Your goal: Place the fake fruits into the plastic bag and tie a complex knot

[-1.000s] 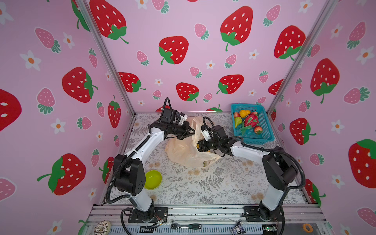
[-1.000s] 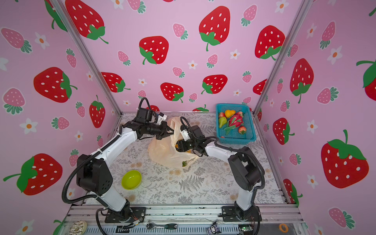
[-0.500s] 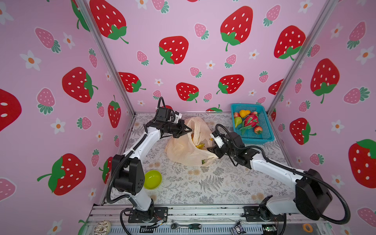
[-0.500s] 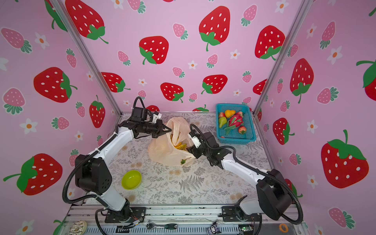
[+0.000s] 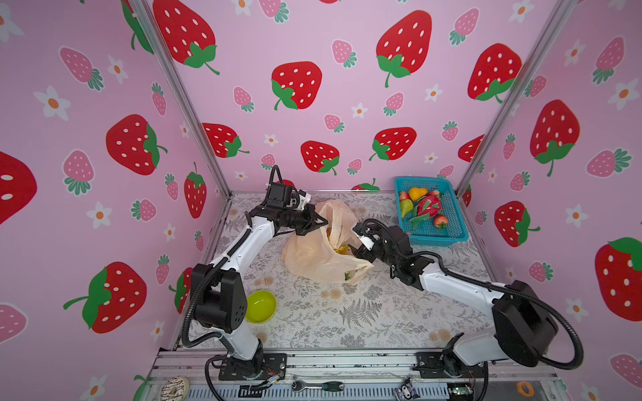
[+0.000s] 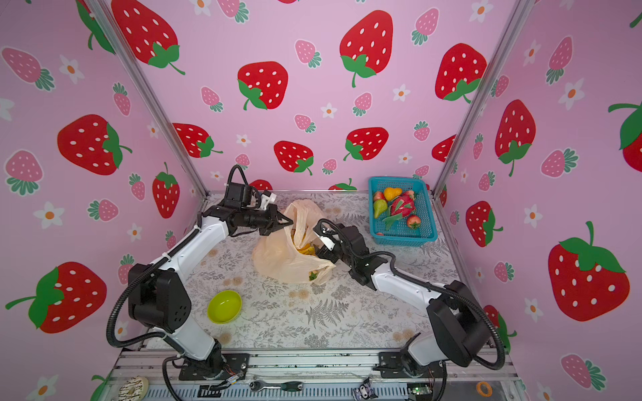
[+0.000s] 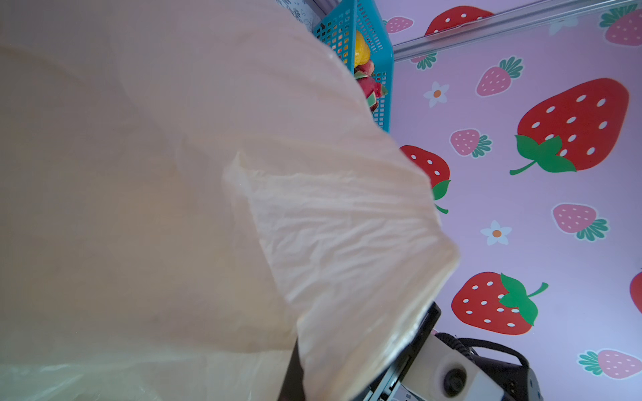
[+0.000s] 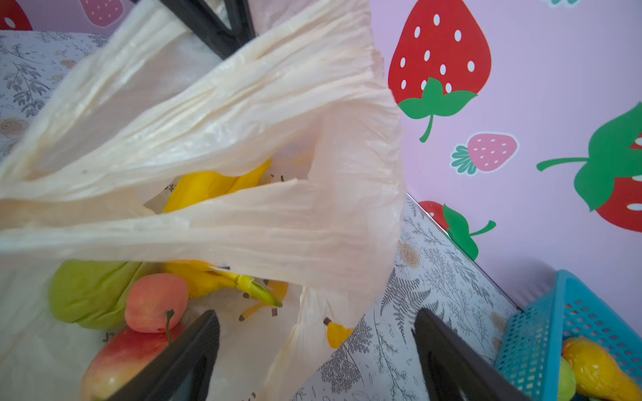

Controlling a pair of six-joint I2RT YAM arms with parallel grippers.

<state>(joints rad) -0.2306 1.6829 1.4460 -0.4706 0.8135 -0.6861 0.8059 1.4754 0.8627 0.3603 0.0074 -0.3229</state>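
the plastic bag (image 5: 312, 257) lies mid-table on the floral cloth (image 5: 347, 312). the left gripper (image 5: 322, 222) is pinched tight on its rim and holds the mouth up. the teal basket (image 5: 455, 229), back right, holds a dragon fruit (image 5: 429, 206) and an orange pear (image 5: 417, 192). the right gripper (image 8: 316, 347) gapes wide at the bag mouth, gripping nothing. inside the bag lie a banana (image 8: 215, 184), a green fruit (image 8: 90, 295) and an apple (image 8: 153, 302).

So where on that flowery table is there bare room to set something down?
Bare: the wide front stretch between the green bowl, the plastic bag and the right arm. Crowded: the back, where the left tool and right tool work at the bag, beside the teal basket.
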